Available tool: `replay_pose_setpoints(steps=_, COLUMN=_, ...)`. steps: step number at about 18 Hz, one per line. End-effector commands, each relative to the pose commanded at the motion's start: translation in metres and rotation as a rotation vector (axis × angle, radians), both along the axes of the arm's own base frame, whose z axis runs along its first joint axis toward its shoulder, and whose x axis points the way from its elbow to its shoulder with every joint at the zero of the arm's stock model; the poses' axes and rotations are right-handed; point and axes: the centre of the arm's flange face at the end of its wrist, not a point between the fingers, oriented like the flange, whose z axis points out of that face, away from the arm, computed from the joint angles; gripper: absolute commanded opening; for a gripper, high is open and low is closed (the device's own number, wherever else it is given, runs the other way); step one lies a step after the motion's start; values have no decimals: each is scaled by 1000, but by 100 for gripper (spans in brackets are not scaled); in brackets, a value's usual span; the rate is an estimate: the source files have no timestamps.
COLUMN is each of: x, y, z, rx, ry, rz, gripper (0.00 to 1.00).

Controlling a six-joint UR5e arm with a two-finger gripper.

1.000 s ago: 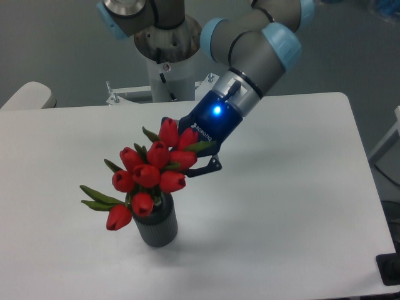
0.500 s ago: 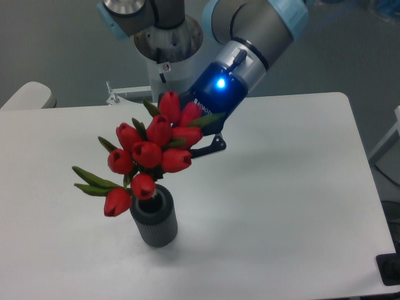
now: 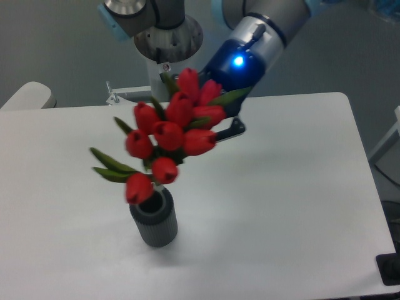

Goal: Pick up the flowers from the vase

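Note:
The flowers (image 3: 172, 134), red tulip buds with narrow green leaves, hang tilted above the table, up and to the right of the vase. The vase (image 3: 154, 224) is a small dark grey ribbed cylinder standing upright near the table's front left. The lowest bud sits just over its rim, and the stems are hidden behind the buds, so I cannot tell whether they have left its mouth. My gripper (image 3: 215, 124) is behind the bunch's upper right, shut on the flowers. One dark finger (image 3: 232, 128) shows beside the buds; the other is hidden.
The arm's base column (image 3: 165, 53) stands at the table's back edge. A pale rounded object (image 3: 25, 95) lies beyond the back left corner. A black block (image 3: 389, 270) sits off the front right corner. The white table (image 3: 294, 200) ends at the right near x 610.
The gripper has risen with the flowers in it. The bunch now sits higher over the vase, which has not moved.

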Motion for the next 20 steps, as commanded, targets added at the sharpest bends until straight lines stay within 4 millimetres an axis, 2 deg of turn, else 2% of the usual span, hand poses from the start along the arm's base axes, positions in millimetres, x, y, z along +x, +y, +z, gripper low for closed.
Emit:
replay_pose_setpoints(steps=4, x=-52, y=-21, z=-29, rx=-11, ry=-6, rz=56, gripper=23)
replay_pose_setpoints(steps=6, x=-70, y=-27, z=-45, rx=-15, ry=-4, rz=66, gripper=23)
replay_pose_setpoints(steps=12, x=-88, y=-27, z=-74, rx=-23, ry=13, rz=57, gripper=23)
replay_pose_setpoints(steps=14, x=-98, y=-32, z=-78, rx=-23, ry=16, rz=67, gripper=23)
replay_pose_setpoints(steps=20, x=-103, y=-33, z=-86, rx=-26, ry=19, rz=68, gripper=23)
